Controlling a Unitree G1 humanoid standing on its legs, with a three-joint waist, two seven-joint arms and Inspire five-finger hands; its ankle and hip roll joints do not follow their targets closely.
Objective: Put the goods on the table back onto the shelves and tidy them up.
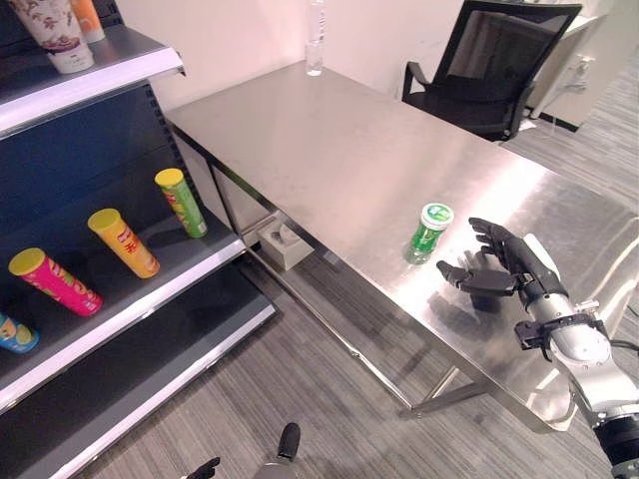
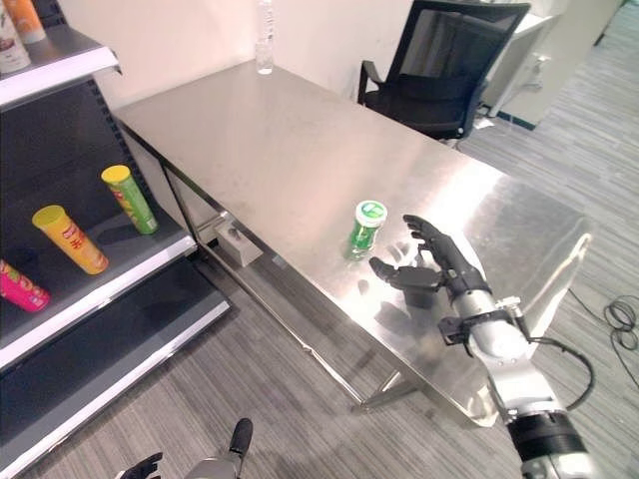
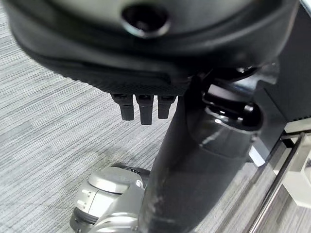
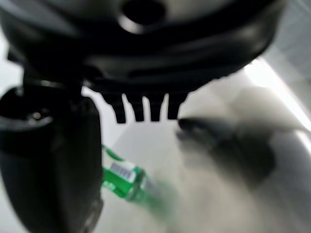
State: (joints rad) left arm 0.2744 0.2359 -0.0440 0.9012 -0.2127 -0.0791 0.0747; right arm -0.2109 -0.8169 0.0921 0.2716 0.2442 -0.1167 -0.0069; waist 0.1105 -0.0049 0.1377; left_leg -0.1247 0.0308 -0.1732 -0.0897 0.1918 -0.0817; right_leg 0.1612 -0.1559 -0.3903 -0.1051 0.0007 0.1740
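A small green bottle (image 1: 428, 232) with a white and green lid stands upright near the front edge of the steel table (image 1: 339, 150). My right hand (image 1: 511, 261) hovers just to its right, open, thumb and fingers spread toward the bottle and a short gap away from it. The right wrist view shows the same green bottle (image 4: 124, 179) past the straight fingers (image 4: 146, 109). My left hand (image 1: 288, 441) hangs low over the floor, open and holding nothing. The dark shelves (image 1: 120, 299) stand at the left.
The middle shelf holds a green tube (image 1: 181, 202), a yellow tube (image 1: 123, 242), a pink tube (image 1: 55, 282) and a blue one (image 1: 15, 334). Cups (image 1: 55, 35) sit on the top shelf. A clear bottle (image 1: 316, 40), a black chair (image 1: 489, 70) and a tissue box (image 1: 285, 245) are nearby.
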